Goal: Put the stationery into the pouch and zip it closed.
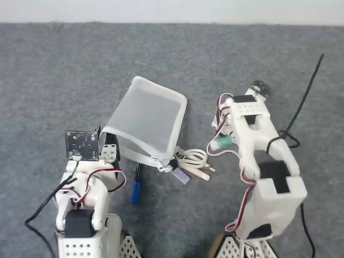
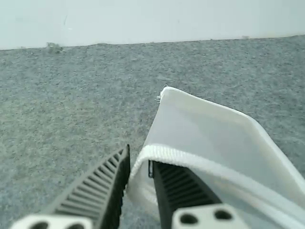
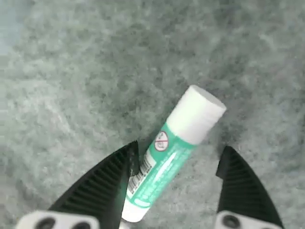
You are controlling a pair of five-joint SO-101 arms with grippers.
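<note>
Two arms at work: the right gripper (image 3: 180,151), wide open and empty, straddles the glue stick (image 3: 190,119), which lies lengthwise between its jaws. The left gripper (image 2: 139,160) pinches the pouch (image 2: 214,138) by its rim.

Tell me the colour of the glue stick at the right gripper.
The glue stick has a green body and a white cap; the right wrist view shows it best.

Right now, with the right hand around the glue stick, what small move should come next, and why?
Probably close the right hand on the glue stick. The stick lies on the grey carpet between the open fingers, close to one and apart from the other, so it is not gripped yet. The left hand pinches the rim of the pouch, so the pouch looks ready.
</note>
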